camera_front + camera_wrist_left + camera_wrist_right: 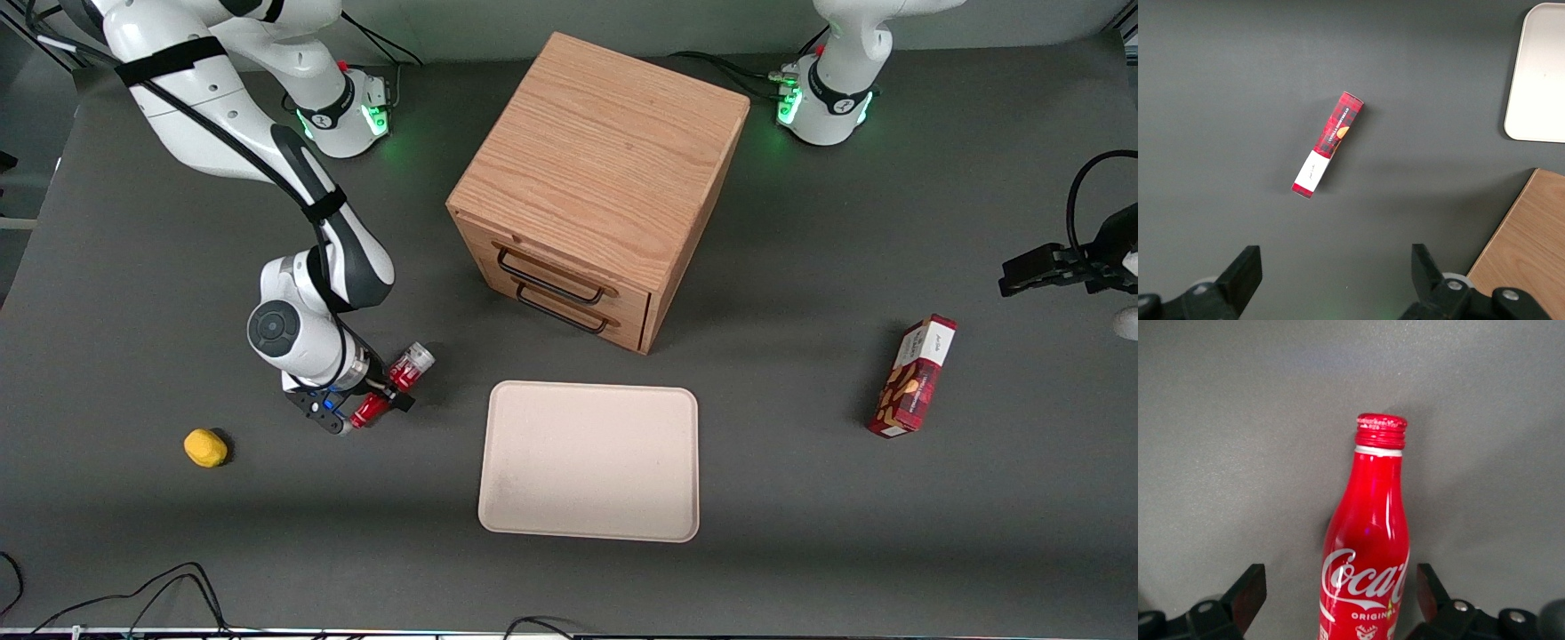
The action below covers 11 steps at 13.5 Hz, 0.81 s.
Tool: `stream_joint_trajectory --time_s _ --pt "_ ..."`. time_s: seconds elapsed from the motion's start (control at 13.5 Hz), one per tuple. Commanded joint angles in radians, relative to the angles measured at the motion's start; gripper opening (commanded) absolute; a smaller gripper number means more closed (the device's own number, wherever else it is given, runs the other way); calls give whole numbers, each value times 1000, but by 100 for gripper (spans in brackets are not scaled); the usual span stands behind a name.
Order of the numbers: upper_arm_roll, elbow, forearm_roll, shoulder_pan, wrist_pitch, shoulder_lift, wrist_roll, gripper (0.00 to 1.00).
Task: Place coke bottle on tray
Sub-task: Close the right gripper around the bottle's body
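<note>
One bottle (1366, 553) lies between the wide-open gripper (369, 402) fingers, ungrasped, near the tray (590, 460); rigid, glossy, probably slippery; grip mid-body.

This is a robotics lab, a staged test setup rather than a lived-in room. Two white robot arms are bolted at their bases (351, 111) onto a plain dark grey bench (133, 293), green status lights glowing at both mounts, and loose black cables (169, 582) trail along the bench edge nearest the front camera. The props look chosen for trials — a small wooden drawer cabinet (597, 182) in the middle, a cream tray (590, 461) in front of it, a red snack box (914, 376) off toward the parked arm's end, a yellow lump (205, 447) toward the working arm's end.

The end effector (363, 400) sits near the tray, around a red coke bottle (1368, 553) lying on the bench.
</note>
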<state>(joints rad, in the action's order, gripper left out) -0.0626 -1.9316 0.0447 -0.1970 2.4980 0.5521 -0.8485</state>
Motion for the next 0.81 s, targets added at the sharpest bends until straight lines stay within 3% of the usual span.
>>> stream_joint_trajectory --time_s 0.0,0.22,0.3,0.37,0.44,0.74 --pt "6 -18 -12 -15 35 -1 -38 99" --pt "6 -20 -12 -16 36 3 -38 98" --pt "6 -20 -12 -16 36 6 -38 66" --pt "6 -20 -12 -16 36 6 -55 8" --pt "6 -20 -22 -16 39 6 -63 0" --pt "6 -21 -34 -16 41 6 -66 0"
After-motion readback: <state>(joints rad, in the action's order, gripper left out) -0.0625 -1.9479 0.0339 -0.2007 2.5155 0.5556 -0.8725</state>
